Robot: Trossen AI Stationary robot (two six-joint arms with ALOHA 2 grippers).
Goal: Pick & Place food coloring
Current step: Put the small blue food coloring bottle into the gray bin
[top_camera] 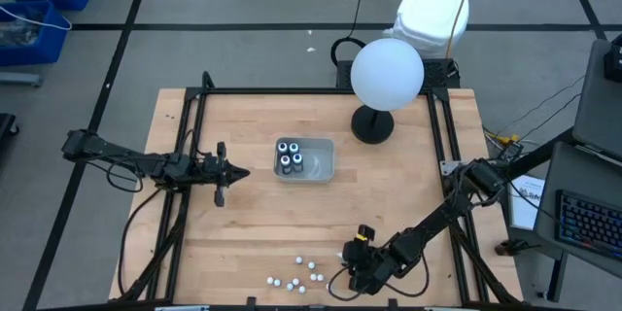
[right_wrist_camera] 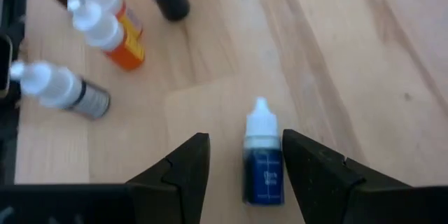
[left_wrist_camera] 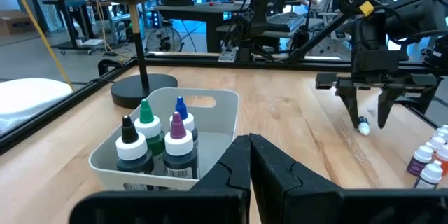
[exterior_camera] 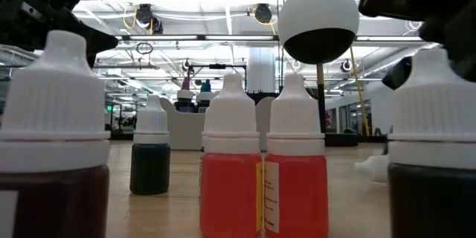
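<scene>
Right wrist view: my right end effector (right_wrist_camera: 241, 164) stands wide, straddling a lying blue bottle (right_wrist_camera: 263, 161), long axis parallel to the fingers.

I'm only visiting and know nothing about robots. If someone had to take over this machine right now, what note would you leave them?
Left gripper: shut, empty, waiting beside the grey tray.
Right gripper: open, down at the table's near edge, fingers on either side of a blue bottle lying on the wood; not yet closed on it.
Done: four bottles stand in the tray.
Left: the blue bottle, plus the white-capped bottles grouped on the table by the right gripper. One of them lies on its side.
</scene>
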